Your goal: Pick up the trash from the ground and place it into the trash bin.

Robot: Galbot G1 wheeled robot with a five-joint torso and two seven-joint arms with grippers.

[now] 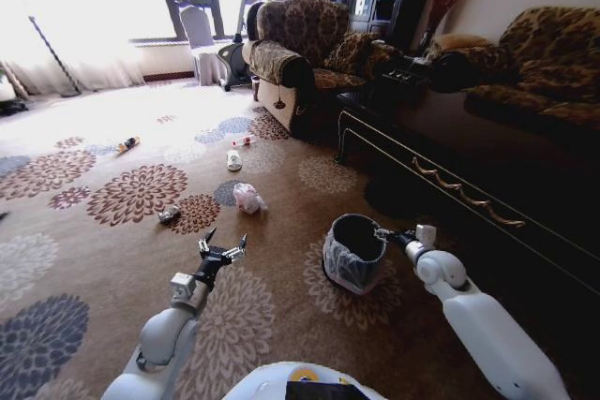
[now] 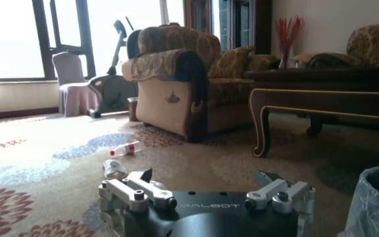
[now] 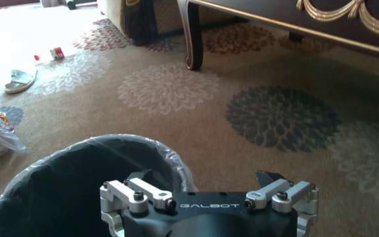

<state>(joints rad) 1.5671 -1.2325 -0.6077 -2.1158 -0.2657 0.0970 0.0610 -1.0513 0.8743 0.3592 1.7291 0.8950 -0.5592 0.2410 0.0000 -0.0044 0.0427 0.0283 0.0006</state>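
Left gripper (image 1: 222, 250) well above the carpet (image 1: 112, 269), jaws spread and empty, aimed toward the white wad (image 1: 248, 198) lying ahead, likely lining up a pick. Right gripper (image 1: 386, 235) at the bin (image 1: 354, 252) rim, jaws released, holding nothing, probably moving to grip the rim. More trash farther out: bottles (image 1: 234, 160), a tube (image 1: 127, 145), a small scrap (image 1: 169, 214).
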